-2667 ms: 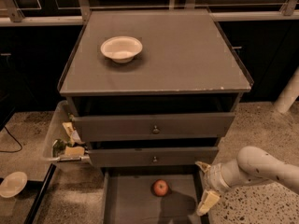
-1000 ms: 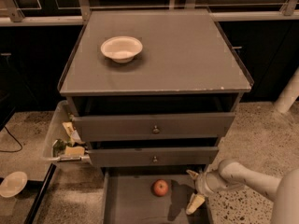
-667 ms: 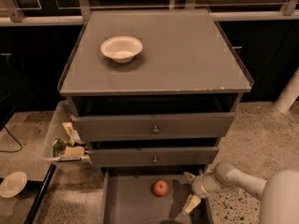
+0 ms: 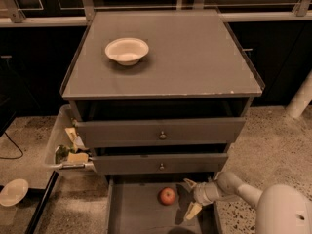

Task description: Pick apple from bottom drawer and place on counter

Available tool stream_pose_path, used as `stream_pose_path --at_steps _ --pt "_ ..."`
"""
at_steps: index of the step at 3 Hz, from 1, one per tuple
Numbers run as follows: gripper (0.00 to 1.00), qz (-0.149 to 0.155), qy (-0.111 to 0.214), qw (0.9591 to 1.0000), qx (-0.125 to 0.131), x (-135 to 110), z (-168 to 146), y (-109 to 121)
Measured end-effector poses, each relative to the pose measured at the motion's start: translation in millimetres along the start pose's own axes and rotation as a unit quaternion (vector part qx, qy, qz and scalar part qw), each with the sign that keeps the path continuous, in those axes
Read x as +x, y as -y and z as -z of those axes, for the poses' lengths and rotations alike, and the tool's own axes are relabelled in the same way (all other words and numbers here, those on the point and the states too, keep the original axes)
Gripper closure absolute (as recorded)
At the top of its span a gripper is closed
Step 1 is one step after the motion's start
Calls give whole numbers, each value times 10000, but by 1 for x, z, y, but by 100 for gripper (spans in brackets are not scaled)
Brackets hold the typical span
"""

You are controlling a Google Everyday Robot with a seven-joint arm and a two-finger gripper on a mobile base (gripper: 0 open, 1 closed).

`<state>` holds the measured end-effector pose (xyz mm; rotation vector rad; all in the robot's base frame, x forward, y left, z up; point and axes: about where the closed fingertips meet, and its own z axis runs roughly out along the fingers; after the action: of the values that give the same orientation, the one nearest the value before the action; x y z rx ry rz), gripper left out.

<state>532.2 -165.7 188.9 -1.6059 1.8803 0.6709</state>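
Observation:
The small red apple (image 4: 167,195) lies on the flat grey floor of the pulled-out bottom drawer (image 4: 134,213), near its back. My gripper (image 4: 190,197) reaches in from the right, just right of the apple, open, with one pale finger (image 4: 188,184) above and one (image 4: 193,211) below; it holds nothing. The matte-grey counter (image 4: 195,57) tops the cabinet above.
A white bowl (image 4: 126,50) sits on the counter's left rear. Two upper drawers with round knobs (image 4: 162,135) stand slightly open. A clear bin of clutter (image 4: 66,147) hangs at the cabinet's left. A white plate (image 4: 13,192) lies on the speckled floor at left. A white post (image 4: 298,99) stands at right.
My arm has moved left and into the bottom drawer, bringing the open gripper from the drawer's right edge up close beside the apple. The apple has not moved.

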Motion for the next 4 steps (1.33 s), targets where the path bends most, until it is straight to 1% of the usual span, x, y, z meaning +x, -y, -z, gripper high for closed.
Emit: stream_pose_path --at_steps 1,3,4 --pt "0 227 230 9995 28 -4 -19 8" --pt "0 295 837 9960 -85 -7 -56 12" --pt "0 376 1097 9930 -228 -20 -74 10"
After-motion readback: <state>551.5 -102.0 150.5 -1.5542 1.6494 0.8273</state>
